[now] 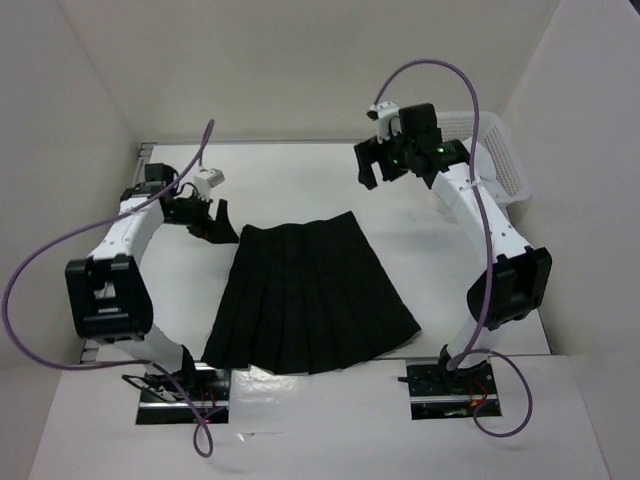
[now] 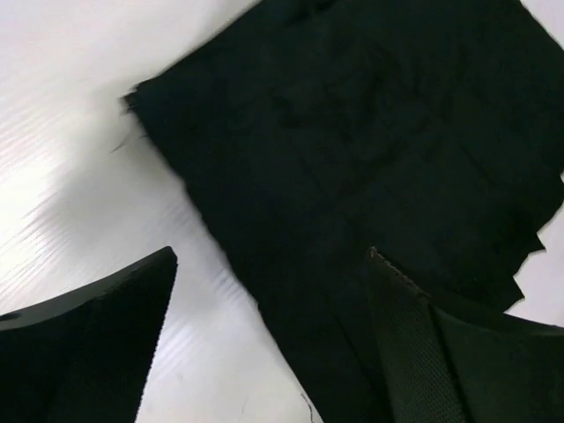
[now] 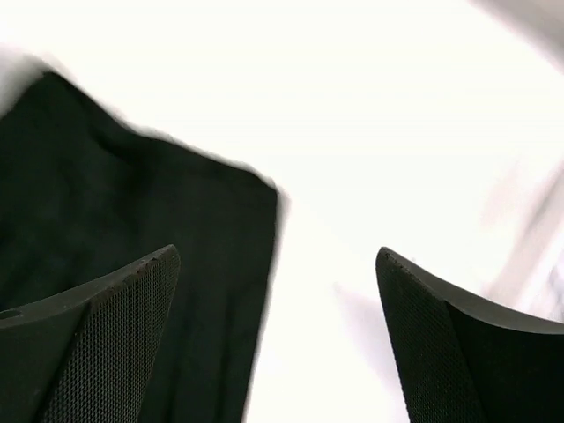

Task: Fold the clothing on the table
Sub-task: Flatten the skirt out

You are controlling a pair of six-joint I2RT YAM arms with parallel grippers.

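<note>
My left gripper (image 1: 212,222) stands wide with nothing in it. It sits just beside the far-left corner of the skirt (image 1: 310,295), at the narrow waistband end. On the left wrist camera, one of its fingers (image 2: 97,344) is over bare table (image 2: 70,132) and the other is over black cloth. The skirt's corner lies ahead of the gap between them. I cannot tell from either view whether the fingertips touch the cloth.

My right gripper (image 1: 375,170) is just as wide and also holds nothing. It is raised off the table, near the waistband's far-right corner and a little beyond it. The right wrist camera is blurred. It still shows one finger (image 3: 97,344) over the skirt (image 3: 106,203) and the other over white tabletop, with the cloth's corner ahead of the gap.

The skirt is black and pleated, and it lies flat and unfolded in the middle of the table (image 1: 290,180), between the two arms. Its waistband is on the far side, and it flares to a wide hem nearest the arm bases. It sits a little askew, with the left end of the hem close to the left base.

A white mesh basket (image 1: 500,150) sits at the far right, behind the right arm. Purple cables (image 1: 40,260) loop off both arms.
</note>
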